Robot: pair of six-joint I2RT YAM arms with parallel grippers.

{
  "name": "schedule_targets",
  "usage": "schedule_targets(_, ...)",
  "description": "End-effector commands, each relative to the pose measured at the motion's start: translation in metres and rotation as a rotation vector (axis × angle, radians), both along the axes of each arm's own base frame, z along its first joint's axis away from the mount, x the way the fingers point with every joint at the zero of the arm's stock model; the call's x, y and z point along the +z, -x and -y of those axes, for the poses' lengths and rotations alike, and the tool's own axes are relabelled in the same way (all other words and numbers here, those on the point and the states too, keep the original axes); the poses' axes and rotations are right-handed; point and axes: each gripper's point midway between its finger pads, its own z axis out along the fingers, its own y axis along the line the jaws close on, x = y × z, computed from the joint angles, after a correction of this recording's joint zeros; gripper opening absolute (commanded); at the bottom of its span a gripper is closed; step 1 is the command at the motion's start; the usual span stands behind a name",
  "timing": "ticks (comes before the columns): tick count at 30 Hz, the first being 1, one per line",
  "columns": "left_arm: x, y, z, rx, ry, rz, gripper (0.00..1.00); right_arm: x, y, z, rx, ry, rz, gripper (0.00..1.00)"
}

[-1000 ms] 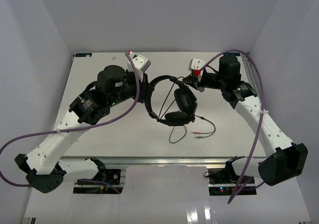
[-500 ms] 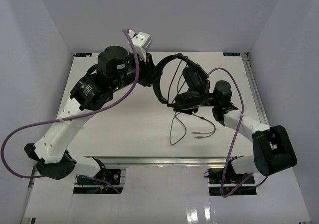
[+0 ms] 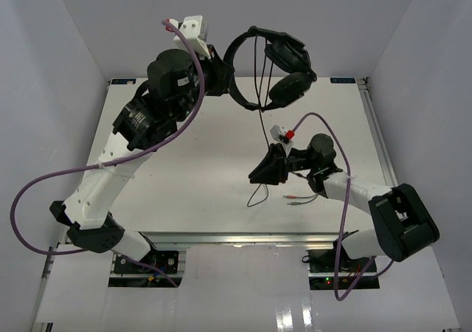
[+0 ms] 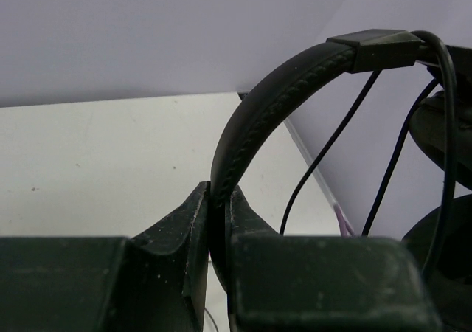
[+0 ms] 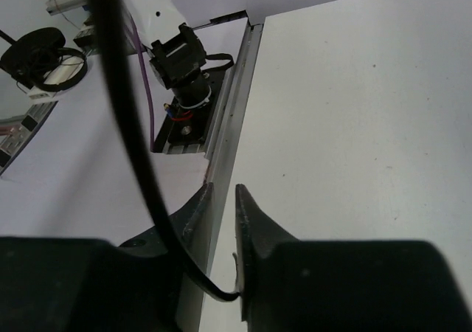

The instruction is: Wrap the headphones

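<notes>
The black headphones (image 3: 284, 66) hang high above the table's far edge. My left gripper (image 3: 225, 76) is shut on their headband (image 4: 254, 114), which rises from between the jaws in the left wrist view. The thin black cord (image 3: 262, 129) drops from the earcups to my right gripper (image 3: 258, 175), which sits low over the table with its jaws nearly closed. In the right wrist view the cord (image 5: 129, 125) crosses the left finger and runs into the gap between the fingers (image 5: 223, 189). The cord's loose end (image 3: 257, 197) and its plugs (image 3: 295, 199) lie on the table.
Thick purple robot cables (image 3: 44, 188) loop off both arms. The white table (image 3: 184, 162) is walled on three sides. The right wrist view shows the table's metal edge rail (image 5: 237, 103) and a mount to the left of it (image 5: 184, 59).
My left arm has lifted the headphones up and back, off the table. My right gripper has moved from beside the earcups down and left to the hanging cord.
</notes>
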Motion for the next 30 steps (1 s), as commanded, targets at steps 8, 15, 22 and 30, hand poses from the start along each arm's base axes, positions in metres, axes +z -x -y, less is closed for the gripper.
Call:
schedule_targets(8,0.043,-0.025,-0.087,0.516,0.202,0.12,0.0,0.015,0.02,0.002,0.042,0.04,0.192,0.09)
schedule_targets(15,0.023,-0.038,-0.112,0.647,0.055,0.126,0.0,0.009,0.021,0.016,0.042,0.271,0.36,0.08)
schedule_targets(22,-0.011,-0.05,-0.134,0.698,-0.004,0.087,0.0,0.077,-0.006,0.044,-0.048,0.439,0.804,0.08)
schedule_targets(30,-0.06,-0.064,-0.121,0.644,-0.099,0.0,0.0,0.141,-0.023,0.055,-0.211,0.483,1.086,0.08)
